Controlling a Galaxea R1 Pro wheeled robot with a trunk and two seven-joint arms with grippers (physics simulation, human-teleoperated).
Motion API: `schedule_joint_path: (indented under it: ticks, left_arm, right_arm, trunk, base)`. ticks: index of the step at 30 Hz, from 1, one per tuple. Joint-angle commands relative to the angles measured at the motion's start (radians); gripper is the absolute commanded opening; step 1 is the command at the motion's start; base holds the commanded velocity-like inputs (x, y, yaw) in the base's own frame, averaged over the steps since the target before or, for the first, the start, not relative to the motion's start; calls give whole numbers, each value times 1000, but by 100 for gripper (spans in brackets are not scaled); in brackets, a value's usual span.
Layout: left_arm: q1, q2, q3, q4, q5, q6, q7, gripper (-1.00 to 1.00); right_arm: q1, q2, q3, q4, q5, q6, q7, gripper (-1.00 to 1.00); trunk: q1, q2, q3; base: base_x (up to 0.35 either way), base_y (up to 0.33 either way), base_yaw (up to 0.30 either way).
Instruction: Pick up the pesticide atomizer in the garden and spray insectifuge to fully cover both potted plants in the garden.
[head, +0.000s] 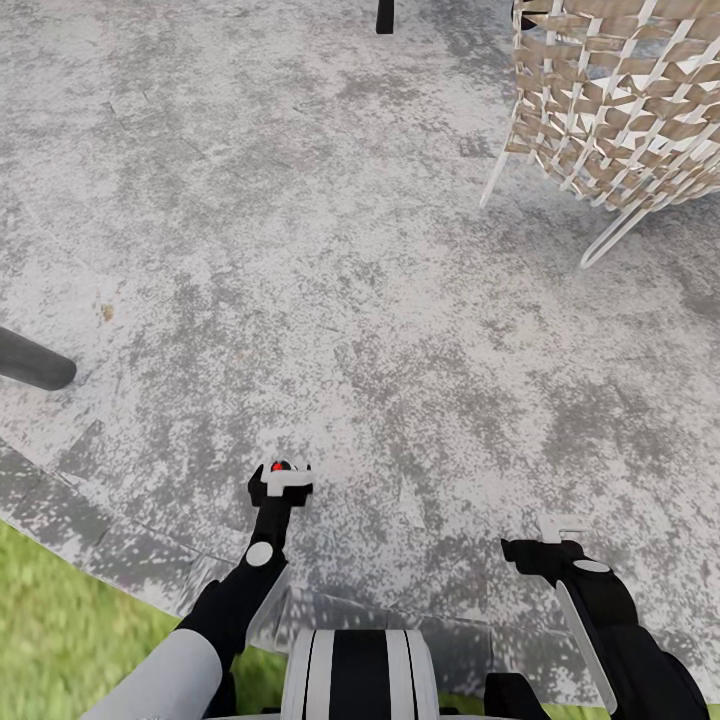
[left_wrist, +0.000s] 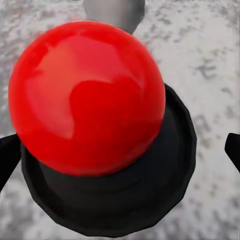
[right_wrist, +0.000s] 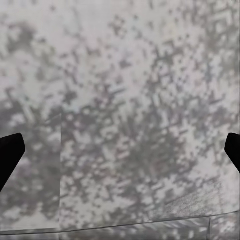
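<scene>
The pesticide atomizer (head: 283, 480) sits at the tip of my left gripper (head: 277, 492), low over the mottled grey patio (head: 330, 280); its whitish head and red dot face up. In the left wrist view the atomizer's red dot (left_wrist: 87, 97) looms large on the dark body (left_wrist: 125, 200), and the dark fingertips (left_wrist: 7, 160) stand at either side of it. My right gripper (head: 553, 538) hangs open over bare paving, its fingertips (right_wrist: 10, 152) wide apart with nothing between them. The potted plants are out of view.
A woven wicker seat (head: 620, 100) on thin white legs stands at the far right. A dark grey cylinder (head: 35, 366) juts in from the left edge. A dark post (head: 385, 15) shows at the top. Green lawn (head: 60, 640) borders the patio near my base.
</scene>
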Motion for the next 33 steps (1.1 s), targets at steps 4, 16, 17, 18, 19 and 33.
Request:
schedule_joint_path:
  ticks: [4,16,17,18,19,33]
  left_arm:
    - [-1,0,0,0,0,0,0,100]
    - [-8,-1,-1,-16,4,-2,1,-100]
    - [-8,-1,-1,-25,4,-3,1,-100]
    - [-8,0,-1,-47,5,-2,1,-100]
    - [-8,0,-1,-61,5,-2,2,-100]
    - [2,0,-5,-196,3,20,1,-100]
  right_arm:
    - [0,0,0,-1,0,0,0,100]
    - [0,0,-2,-1,0,0,0,100]
    - [0,0,-2,-1,0,0,0,100]
    - [0,0,-2,-1,0,0,0,100]
    - [0,0,-2,-1,0,0,0,100]
    - [0,-1,-2,0,0,1,0,100]
  trunk:
    - [0,0,0]
    - [0,0,0]
    - [0,0,0]
    - [0,0,0]
    - [0,0,0]
    - [0,0,0]
  base:
    - [0,0,0]
    - [0,0,0]
    - [0,0,0]
    - [0,0,0]
    - [0,0,0]
    - [0,0,0]
